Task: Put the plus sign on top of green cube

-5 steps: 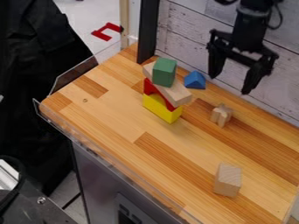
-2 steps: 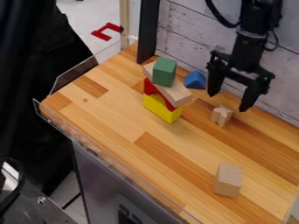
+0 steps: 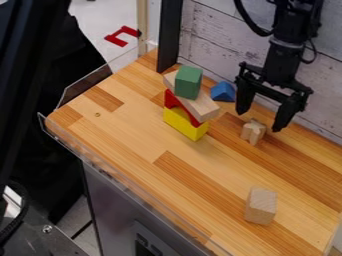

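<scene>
Fingers wide and empty, the gripper hangs near the wooden plus sign. Grasping seems next: centre, lower, then close

The top edge crops the arm, and the green cube partly hides the plank.

Black arm hanging down, gripper spread open.
The arm comes in from the top edge, right of centre, and drops nearly upright to its wrist; below, the two black fingers stand wide apart, nothing between their tips, both pointing downward (the one at the right of the view hangs a little lower in it).
</scene>
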Tool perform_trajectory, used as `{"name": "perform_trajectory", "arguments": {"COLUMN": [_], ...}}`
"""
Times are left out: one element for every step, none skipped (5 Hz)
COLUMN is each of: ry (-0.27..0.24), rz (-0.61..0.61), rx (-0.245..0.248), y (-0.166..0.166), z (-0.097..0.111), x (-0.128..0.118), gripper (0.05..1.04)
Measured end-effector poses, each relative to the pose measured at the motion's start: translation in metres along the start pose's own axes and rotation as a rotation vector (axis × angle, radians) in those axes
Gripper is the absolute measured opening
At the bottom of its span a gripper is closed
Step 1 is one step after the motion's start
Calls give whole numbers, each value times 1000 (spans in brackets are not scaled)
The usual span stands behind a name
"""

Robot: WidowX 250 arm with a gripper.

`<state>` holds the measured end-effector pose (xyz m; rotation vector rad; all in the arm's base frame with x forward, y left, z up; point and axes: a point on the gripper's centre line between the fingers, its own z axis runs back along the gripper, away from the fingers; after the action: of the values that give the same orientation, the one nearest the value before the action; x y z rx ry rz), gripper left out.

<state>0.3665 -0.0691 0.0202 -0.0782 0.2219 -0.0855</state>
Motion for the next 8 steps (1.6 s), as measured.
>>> {"name": "perform_trajectory", "arguments": {"ry": [6, 3, 7, 2, -7, -16, -16, -28], "rz": [4, 10, 21, 53, 89, 102, 103, 82], "rx": [-6, -5, -9, -32, -55, -64, -58, -42], "y": [-1, 1, 2, 8, 16, 19, 19, 14], "z": [-3, -9, -19, -25, -28, -29, -29, -20], "x": [0, 2, 4, 4, 2, -2, -13, -24], "gripper": [1001, 1001, 1001, 970, 700, 463, 461, 461]}}
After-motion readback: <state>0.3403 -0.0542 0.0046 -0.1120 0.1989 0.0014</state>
